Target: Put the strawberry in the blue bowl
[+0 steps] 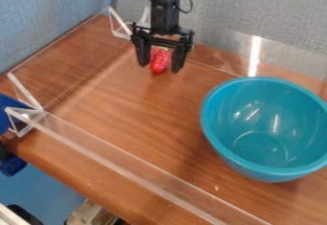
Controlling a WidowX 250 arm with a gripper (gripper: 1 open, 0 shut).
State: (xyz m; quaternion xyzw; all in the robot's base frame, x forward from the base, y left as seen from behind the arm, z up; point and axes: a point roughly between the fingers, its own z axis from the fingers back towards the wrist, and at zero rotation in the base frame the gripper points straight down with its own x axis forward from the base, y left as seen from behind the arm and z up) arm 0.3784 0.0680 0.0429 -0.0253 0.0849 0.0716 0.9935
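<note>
The jaws of the gripper (160,61) stand wide apart, pointing down, one finger to each side of the strawberry (160,60). Whether either finger touches the berry cannot be told from this view.

At the far left, a dark blue object (11,115) is cut off by the picture's edge, beside a white bracket (25,107) at the corner of the wooden table (141,128). A clear strip (121,165) runs from that bracket along the near side of the table, slanting down to the right. Below the table's left edge, part of a blue surface (49,186) shows.

Farther right, near the back of the table, a second white bracket (119,24) stands just left of the gripper. The black arm (165,1) comes down from the top in front of the grey textured wall (243,13). The strawberry, small and red, is between the fingers, toward the back of the table, its upper part partly hidden by the gripper.

At the right, well apart from the strawberry, the blue bowl (266,128) sits upright on the wood, its glossy inside showing and its right side reaching the picture's edge.
</note>
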